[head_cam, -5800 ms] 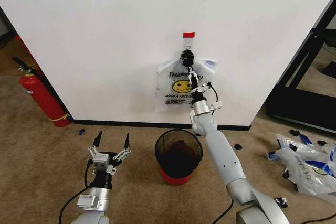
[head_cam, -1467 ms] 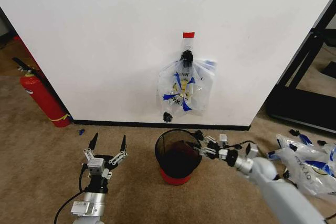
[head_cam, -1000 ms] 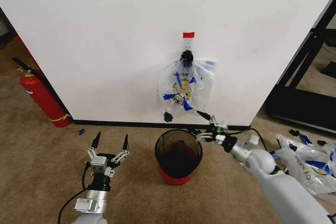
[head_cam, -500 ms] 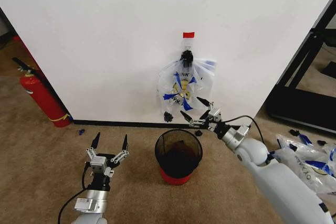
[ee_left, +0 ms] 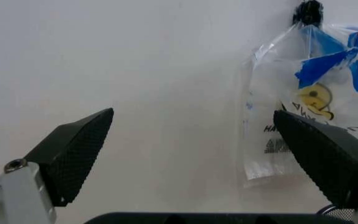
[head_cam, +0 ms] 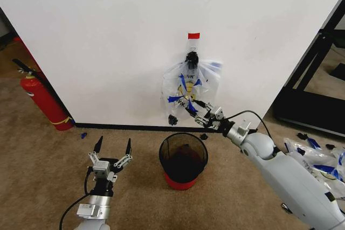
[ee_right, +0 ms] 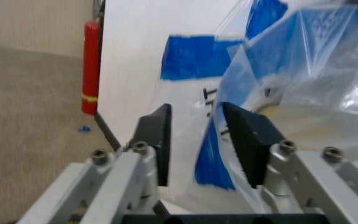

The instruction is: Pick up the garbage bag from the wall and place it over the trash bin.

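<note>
**Thin plastic at the wall, a gripper closing in**

Thin, crinkled plastic hangs from a black clip (head_cam: 191,57) on the white wall (head_cam: 108,41), just under a strip of red tape (head_cam: 193,35) — this is the bag (head_cam: 190,91), bunched and twisted so its blue handles cross the yellow smiley. It hangs there because the clip pinches its top; nothing else carries it, and its lower edge stops short of the black baseboard (head_cam: 124,126).

The right gripper (head_cam: 200,112) reaches across from the right at the bag's lower part. In the right wrist view its fingers (ee_right: 161,140) stand a little apart with a fold of blue-and-clear film running between them; they have not pinched it flat — my reading is a grasp being set up low on the bag, where loose film is easiest to catch.

The bin (head_cam: 183,158), black mesh on a red base, stands on the carpet (head_cam: 43,165) directly below the bag, near the wall's foot, so a freed bag would have little way to travel. Its mouth is uncovered.

The left gripper (head_cam: 111,153) waits high over the carpet left of the bin, fingers spread wide and pointed at the wall. A fire extinguisher (head_cam: 42,99) leans at the wall's left end, apart from the work.
</note>
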Robot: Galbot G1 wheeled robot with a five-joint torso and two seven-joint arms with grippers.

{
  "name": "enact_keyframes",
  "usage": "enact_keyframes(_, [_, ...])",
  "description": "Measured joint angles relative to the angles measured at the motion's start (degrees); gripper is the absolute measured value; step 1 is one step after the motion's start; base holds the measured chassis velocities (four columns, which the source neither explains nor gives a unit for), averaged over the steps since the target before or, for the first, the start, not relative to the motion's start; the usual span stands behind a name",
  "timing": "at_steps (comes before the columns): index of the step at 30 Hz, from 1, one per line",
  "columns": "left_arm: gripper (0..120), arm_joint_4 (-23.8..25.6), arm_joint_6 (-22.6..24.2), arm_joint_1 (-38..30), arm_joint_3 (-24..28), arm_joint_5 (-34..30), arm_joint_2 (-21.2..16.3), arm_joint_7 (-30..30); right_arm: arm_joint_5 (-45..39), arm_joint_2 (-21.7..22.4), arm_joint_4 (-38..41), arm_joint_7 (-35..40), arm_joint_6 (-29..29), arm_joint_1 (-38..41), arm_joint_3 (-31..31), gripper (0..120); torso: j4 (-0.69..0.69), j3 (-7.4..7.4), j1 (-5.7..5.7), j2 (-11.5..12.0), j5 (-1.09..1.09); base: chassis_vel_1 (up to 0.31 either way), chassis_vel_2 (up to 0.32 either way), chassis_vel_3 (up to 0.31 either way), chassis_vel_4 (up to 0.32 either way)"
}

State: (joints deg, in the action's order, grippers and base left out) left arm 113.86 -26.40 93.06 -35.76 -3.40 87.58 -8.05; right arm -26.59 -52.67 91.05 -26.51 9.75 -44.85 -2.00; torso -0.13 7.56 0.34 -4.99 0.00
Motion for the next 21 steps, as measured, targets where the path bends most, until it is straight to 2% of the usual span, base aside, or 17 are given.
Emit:
enact_keyframes(4, [100,-0.04,0.0,-0.19,0.21,0.03,0.23,0.01,0.99,0.42,-0.41,-0.09,-0.15,0.0,-0.34,14,0.0,0.0,0.0,0.0,0.0,0.0,0.0,0.0,0.0])
enact_keyframes(6, [100,-0.1,0.0,-0.23,0.26,0.07,0.28,0.01,1.02,0.44,-0.41,0.02,-0.13,-0.05,-0.52,11,0.0,0.0,0.0,0.0,0.0,0.0,0.0,0.0,0.0])
enact_keyframes(8, [100,-0.23,0.0,-0.28,0.41,0.22,0.37,0.01,1.04,0.5,-0.37,0.5,-0.05,-0.4,-0.97,0,0.0,0.0,0.0,0.0,0.0,0.0,0.0,0.0,0.0])
enact_keyframes(14, [100,-0.28,0.0,-0.43,0.46,0.25,0.23,0.02,-0.52,1.14,0.39,0.43,0.69,-1.67,-2.55,0,0.0,0.0,0.0,0.0,0.0,0.0,0.0,0.0,0.0])
enact_keyframes(18, [100,0.2,-0.23,-0.91,0.73,-1.25,-0.79,-0.01,-6.41,1.98,1.81,-1.14,1.48,-3.68,-4.29,0,0.0,0.0,0.0,0.0,0.0,0.0,0.0,0.0,0.0])
enact_keyframes(20, [100,0.75,-0.33,-2.46,1.38,-2.67,-2.55,-0.55,-12.87,2.31,2.21,-1.83,2.42,-4.71,-4.76,0,0.0,0.0,0.0,0.0,-0.01,0.0,0.0,0.0,0.0])
enact_keyframes(21, [100,0.75,-0.33,-2.46,1.38,-2.67,-2.55,-0.55,-12.87,2.31,2.21,-1.83,2.42,-4.71,-4.76,0,0.0,0.0,0.0,0.0,-0.01,0.0,0.0,0.0,0.0])
